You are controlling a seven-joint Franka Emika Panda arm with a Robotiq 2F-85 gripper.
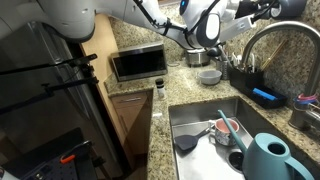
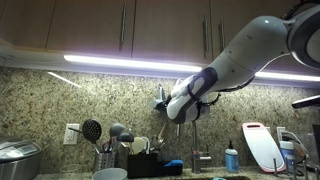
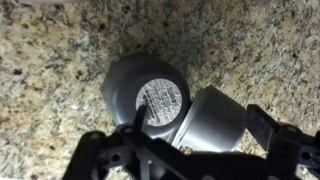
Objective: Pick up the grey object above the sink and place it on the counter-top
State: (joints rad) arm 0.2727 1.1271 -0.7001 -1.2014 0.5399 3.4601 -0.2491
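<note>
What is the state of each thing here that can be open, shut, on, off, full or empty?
gripper: open, holding nothing.
bowl: upright on the counter.
grey object: up at the granite wall above the counter, not gripped.
sink: holds dishes.
small oven: door shut.
strip light: on.
cupboard doors: shut.

The surface is seen as polished, speckled granite with a glossy finish. The grey object is shown matt and smooth, with a rough, grainy pale face at one end. The sink is rendered in dull brushed steel, its faucet in the same.
</note>
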